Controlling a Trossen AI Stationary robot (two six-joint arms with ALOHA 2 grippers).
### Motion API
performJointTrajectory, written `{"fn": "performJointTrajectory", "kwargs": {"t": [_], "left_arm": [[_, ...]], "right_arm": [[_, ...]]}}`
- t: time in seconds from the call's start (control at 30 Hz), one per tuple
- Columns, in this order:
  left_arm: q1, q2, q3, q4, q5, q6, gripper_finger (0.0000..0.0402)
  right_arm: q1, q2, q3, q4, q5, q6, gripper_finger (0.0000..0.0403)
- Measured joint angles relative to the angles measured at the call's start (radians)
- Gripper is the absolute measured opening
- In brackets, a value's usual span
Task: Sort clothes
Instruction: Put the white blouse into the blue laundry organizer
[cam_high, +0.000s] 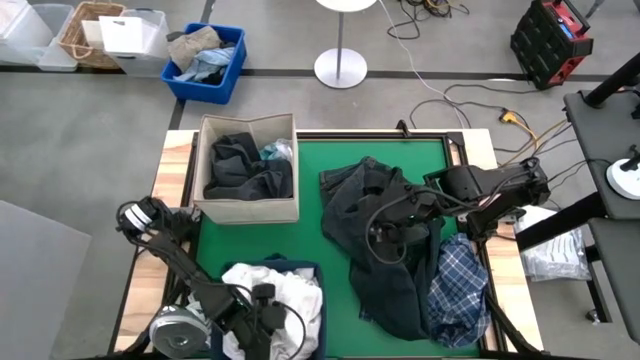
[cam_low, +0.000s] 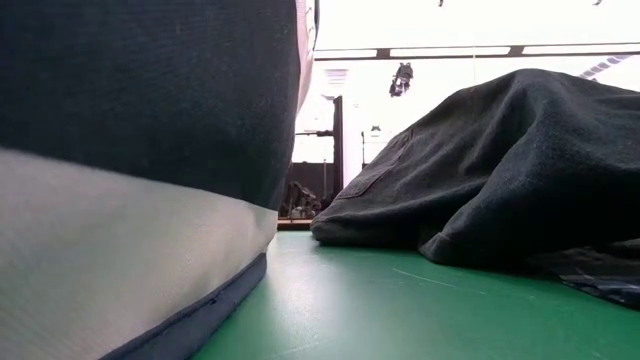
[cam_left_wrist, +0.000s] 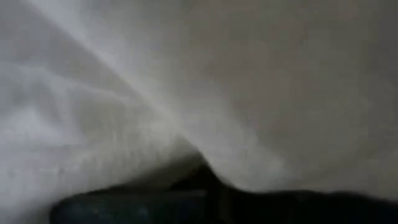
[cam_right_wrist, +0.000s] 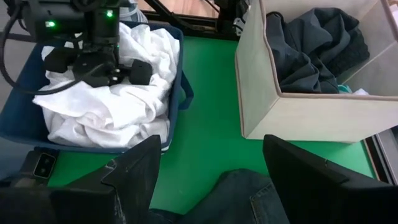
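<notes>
White cloth (cam_left_wrist: 124, 112) fills my left wrist's view; those fingers (cam_high: 262, 318) are buried in the blue bin's (cam_right_wrist: 180, 93) whites, state unclear. My right fingers (cam_right_wrist: 211, 174) are spread above dark clothes (cam_high: 385, 250) on the green surface (cam_high: 310, 235).

I see white clothes (cam_high: 300, 295) heaped in the blue bin, dark ones (cam_high: 245, 168) crumpled in the beige box, a dark garment (cam_high: 385, 250) sprawled on the tabletop, the plaid shirt (cam_high: 458, 290) beside it.
</notes>
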Motion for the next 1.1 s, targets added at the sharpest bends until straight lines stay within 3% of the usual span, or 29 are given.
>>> {"fn": "performJointTrajectory", "kwargs": {"t": [0.27, 0.57, 1.1], "left_arm": [[0.009, 0.000, 0.005, 0.001, 0.025, 0.029, 0.0000], [0.003, 0.012, 0.189, -0.229, -0.037, 0.083, 0.0000], [-0.003, 0.012, 0.438, -0.439, -0.037, 0.092, 0.0000]], "right_arm": [[0.000, 0.018, 0.000, 0.001, 0.000, 0.000, 0.0275], [0.000, 0.019, 0.000, 0.002, 0.000, 0.000, 0.0282], [0.000, 0.018, 0.000, 0.001, 0.000, 0.004, 0.0298]]}}
